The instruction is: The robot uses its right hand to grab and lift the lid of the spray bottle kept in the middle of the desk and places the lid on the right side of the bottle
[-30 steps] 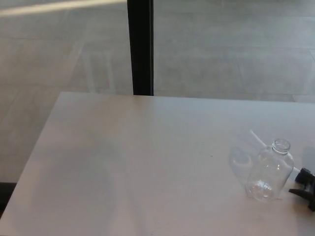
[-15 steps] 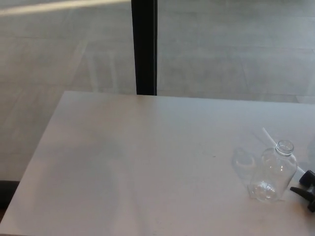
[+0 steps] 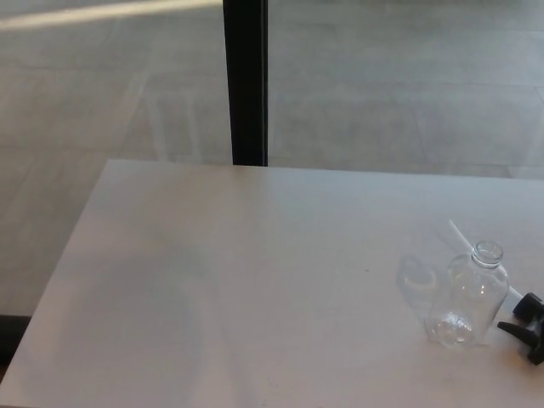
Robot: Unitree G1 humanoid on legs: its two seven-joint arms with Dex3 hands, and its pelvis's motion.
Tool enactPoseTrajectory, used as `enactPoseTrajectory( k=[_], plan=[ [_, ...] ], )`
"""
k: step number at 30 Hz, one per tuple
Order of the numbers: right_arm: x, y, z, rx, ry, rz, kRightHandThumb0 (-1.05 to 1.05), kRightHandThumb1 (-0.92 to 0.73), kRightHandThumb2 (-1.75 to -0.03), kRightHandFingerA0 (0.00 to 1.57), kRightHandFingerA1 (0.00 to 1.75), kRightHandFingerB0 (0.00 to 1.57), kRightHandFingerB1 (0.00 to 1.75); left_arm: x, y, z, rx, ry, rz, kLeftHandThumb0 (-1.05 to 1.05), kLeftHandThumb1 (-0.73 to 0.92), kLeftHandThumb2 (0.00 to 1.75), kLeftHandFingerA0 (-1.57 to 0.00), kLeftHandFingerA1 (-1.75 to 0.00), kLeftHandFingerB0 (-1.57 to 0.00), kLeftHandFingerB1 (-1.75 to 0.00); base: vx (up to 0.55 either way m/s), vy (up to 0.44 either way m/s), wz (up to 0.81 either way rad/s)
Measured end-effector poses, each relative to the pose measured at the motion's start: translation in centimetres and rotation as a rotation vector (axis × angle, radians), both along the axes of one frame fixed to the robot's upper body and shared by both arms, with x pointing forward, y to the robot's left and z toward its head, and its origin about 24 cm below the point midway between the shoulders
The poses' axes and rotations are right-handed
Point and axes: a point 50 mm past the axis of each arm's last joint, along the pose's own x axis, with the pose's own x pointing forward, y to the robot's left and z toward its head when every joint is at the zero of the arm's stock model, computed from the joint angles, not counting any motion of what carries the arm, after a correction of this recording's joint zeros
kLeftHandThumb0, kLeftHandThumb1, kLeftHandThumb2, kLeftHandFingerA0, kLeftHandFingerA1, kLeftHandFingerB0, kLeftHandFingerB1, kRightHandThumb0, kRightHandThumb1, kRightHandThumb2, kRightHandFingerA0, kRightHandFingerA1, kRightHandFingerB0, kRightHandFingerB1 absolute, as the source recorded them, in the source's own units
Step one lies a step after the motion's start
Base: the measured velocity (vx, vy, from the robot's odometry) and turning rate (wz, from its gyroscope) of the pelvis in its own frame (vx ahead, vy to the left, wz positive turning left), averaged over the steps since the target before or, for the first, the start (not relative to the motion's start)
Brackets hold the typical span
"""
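change: the view has shifted; only the lid with its tube moved slightly on the tabletop (image 3: 255, 280).
bottle (image 3: 470, 294): upright, open-necked, near right edge.
lid (image 3: 528, 326): already lying just right of it.
hands: out of view, fingers unknowable.

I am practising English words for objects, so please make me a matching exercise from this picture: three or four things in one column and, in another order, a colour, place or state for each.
Things:
1. bottle
2. spray lid
3. desk
4. post

Descriptions:
A. black, lying at the right edge of the picture
B. dark and upright, behind the far edge
C. clear, standing with an open neck
D. pale, flat surface under the other things

Pairs: 1-C, 2-A, 3-D, 4-B
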Motion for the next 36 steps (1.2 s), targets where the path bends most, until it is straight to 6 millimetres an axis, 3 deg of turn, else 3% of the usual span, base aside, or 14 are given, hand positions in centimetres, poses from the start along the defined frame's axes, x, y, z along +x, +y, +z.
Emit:
enactPoseTrajectory(
  k=[2, 8, 11, 14, 15, 17, 21, 22, 23, 24, 25, 33, 34, 36],
  plan=[
    [-1.4, -1.0, -0.4, 0.018, -0.024, -0.062, -0.75, -0.82, -0.64, 0.00, 0.00, 0.00, 0.22, 0.0, 0.0, 0.0, 0.000, -0.001, 0.000, -0.90, 0.92, 0.70, -0.58, -0.49, -0.40, -0.37, 0.00, 0.000, 0.00],
    [-6.5, -3.2, -4.3, 0.160, -0.109, -0.297, -0.71, -0.79, -0.64, 0.00, 0.00, 0.00, 0.24, 0.1, 0.0, 0.0, -0.001, 0.000, 0.000, -0.89, 0.92, 0.73, -0.54, -0.50, -0.37, -0.38, 0.00, 0.000, 0.00],
    [-9.0, -3.5, -7.1, 0.258, -0.143, -0.424, -0.74, -0.59, -0.95, 0.00, 0.27, 0.00, 0.21, 0.1, 0.0, -0.1, -0.004, -0.001, 0.003, -0.90, 0.92, 0.69, -0.57, -0.51, -0.38, -0.39, 0.00, 0.000, 0.00],
    [-10.9, -3.3, -9.7, 0.337, -0.165, -0.521, -0.74, -0.59, -0.95, 0.00, 0.27, 0.00, 0.21, 0.2, 0.0, -0.2, -0.006, 0.000, 0.006, -0.90, 0.92, 0.69, -0.57, -0.51, -0.38, -0.39, 0.00, 0.000, 0.00],
    [-11.8, -3.1, -11.0, 0.372, -0.175, -0.561, -0.72, -0.78, -0.65, 0.00, 0.09, 0.00, 0.19, 0.2, 0.0, -0.2, -0.006, 0.002, 0.008, -0.87, 0.92, 0.68, -0.59, -0.50, -0.41, -0.38, 0.00, 0.000, 0.00],
    [-12.8, -2.6, -12.6, 0.424, -0.180, -0.607, -0.80, -0.59, -0.97, 0.01, 0.25, 0.00, 0.17, 0.2, 0.1, -0.2, -0.004, 0.006, 0.012, -0.86, 0.92, 0.69, -0.57, -0.52, -0.39, -0.40, 0.00, 0.000, 0.00],
    [-14.3, -1.3, -15.6, 0.524, -0.172, -0.655, -0.74, -0.55, -0.97, 0.00, 0.26, 0.00, 0.25, 0.1, 0.2, -0.2, 0.002, 0.018, 0.022, -0.85, 0.92, 0.68, -0.56, -0.51, -0.38, -0.39, 0.00, 0.000, 0.00],
    [-14.4, -1.1, -16.1, 0.538, -0.172, -0.660, -0.88, -0.64, -0.97, 0.00, 0.09, 0.00, 0.10, 0.0, 0.3, -0.2, 0.003, 0.021, 0.025, -0.82, 0.73, 1.12, -0.51, -0.61, -0.33, -0.53, 0.00, 0.000, 0.00],
    [-14.7, -0.7, -16.6, 0.558, -0.170, -0.662, -0.88, -0.64, -0.97, 0.00, 0.09, 0.00, 0.10, 0.0, 0.3, -0.2, 0.004, 0.026, 0.028, -0.82, 0.73, 1.12, -0.51, -0.61, -0.33, -0.53, 0.00, 0.000, 0.00],
    [-14.8, -0.4, -17.1, 0.570, -0.166, -0.658, -0.72, -0.77, -0.63, 0.00, 0.07, 0.00, 0.16, -0.1, 0.3, -0.2, 0.005, 0.028, 0.030, -0.81, 0.73, 1.12, -0.51, -0.61, -0.33, -0.53, 0.00, 0.000, 0.00],
    [-14.9, -0.1, -17.4, 0.578, -0.164, -0.654, -0.90, -0.59, -0.90, 0.00, 0.08, 0.00, 0.00, -0.1, 0.4, -0.2, 0.006, 0.029, 0.032, -0.84, 0.92, 0.67, -0.55, -0.52, -0.37, -0.40, 0.00, 0.000, 0.00],
    [-14.9, 1.0, -18.6, 0.645, -0.200, -0.582, -0.92, -0.63, -0.94, 0.00, 0.08, 0.00, 0.00, -0.2, 0.4, -0.2, 0.003, 0.041, 0.042, -0.85, 0.91, 0.67, -0.56, -0.52, -0.36, -0.39, 0.00, 0.000, 0.00],
    [-14.9, 1.1, -18.7, 0.648, -0.202, -0.573, -0.73, -0.76, -0.63, 0.00, 0.15, 0.00, 0.15, -0.2, 0.4, -0.2, 0.003, 0.042, 0.043, -0.85, 0.72, 1.10, -0.49, -0.61, -0.32, -0.53, 0.00, 0.000, 0.00],
    [-14.8, 1.3, -18.9, 0.656, -0.203, -0.555, -0.94, -0.65, -0.95, 0.00, 0.06, 0.00, 0.00, -0.2, 0.5, -0.2, 0.004, 0.046, 0.046, -0.87, 0.90, 0.67, -0.55, -0.51, -0.38, -0.39, 0.00, 0.000, 0.00]
  ],
)
